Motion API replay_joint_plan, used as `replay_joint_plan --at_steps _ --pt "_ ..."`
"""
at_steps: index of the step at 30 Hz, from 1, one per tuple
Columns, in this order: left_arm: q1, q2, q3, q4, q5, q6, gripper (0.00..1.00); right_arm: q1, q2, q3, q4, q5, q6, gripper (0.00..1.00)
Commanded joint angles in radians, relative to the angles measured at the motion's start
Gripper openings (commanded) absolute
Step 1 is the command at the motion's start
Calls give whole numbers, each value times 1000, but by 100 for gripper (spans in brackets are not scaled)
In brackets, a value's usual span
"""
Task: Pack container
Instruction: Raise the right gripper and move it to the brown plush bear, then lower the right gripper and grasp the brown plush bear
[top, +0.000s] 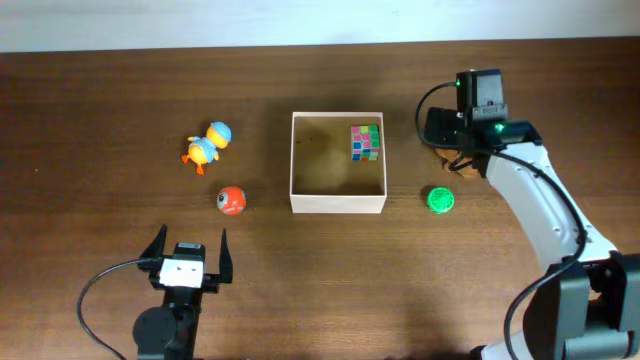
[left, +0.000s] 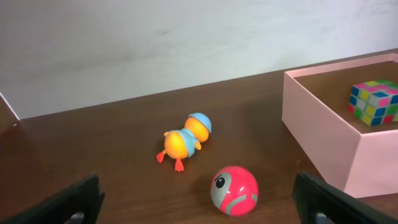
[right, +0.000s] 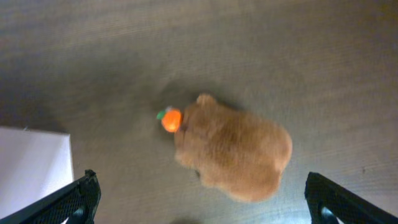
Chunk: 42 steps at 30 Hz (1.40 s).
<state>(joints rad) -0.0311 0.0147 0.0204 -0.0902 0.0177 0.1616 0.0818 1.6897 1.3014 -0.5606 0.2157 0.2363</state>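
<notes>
Right hand (right: 202, 200), fingers spread wide and holding nothing, hangs straight over the brown plush toy (right: 233, 152). Toy lies on the surface, long axis slanting across the gap between the fingers, orange-tipped end toward the container (top: 338, 204). Container sits just left of the toy, with a coloured cube (top: 366, 142) in its far right corner, so the carry looks short and leftward; left hand (top: 190, 240), also wide and empty, sits at the near edge, well apart, so I judge this pick the right arm's.
</notes>
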Motion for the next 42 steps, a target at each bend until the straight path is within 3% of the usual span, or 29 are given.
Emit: replay_joint_plan --at_steps 1,7,17,22,25,37,42 --pt "-3 -9 -6 -1 -11 12 99 -36 6 -52 73 5 -85 99" --pt "-3 -9 -6 -1 -11 12 99 -82 28 -80 131 5 -181 99" --pt "-3 -9 -6 -1 -11 12 99 -131 103 -80 134 -87 -177 100" --pt "-3 -9 -6 -1 -11 12 99 -131 128 -80 132 -144 -176 87" --pt "-3 -9 -6 -1 -11 12 99 -131 140 -80 134 -167 -149 73" --pt "-3 -9 -6 -1 -11 12 99 -131 190 -81 150 -172 -123 68" --pt "-3 -9 -6 -1 -11 12 99 -131 192 -81 150 -172 -124 52"
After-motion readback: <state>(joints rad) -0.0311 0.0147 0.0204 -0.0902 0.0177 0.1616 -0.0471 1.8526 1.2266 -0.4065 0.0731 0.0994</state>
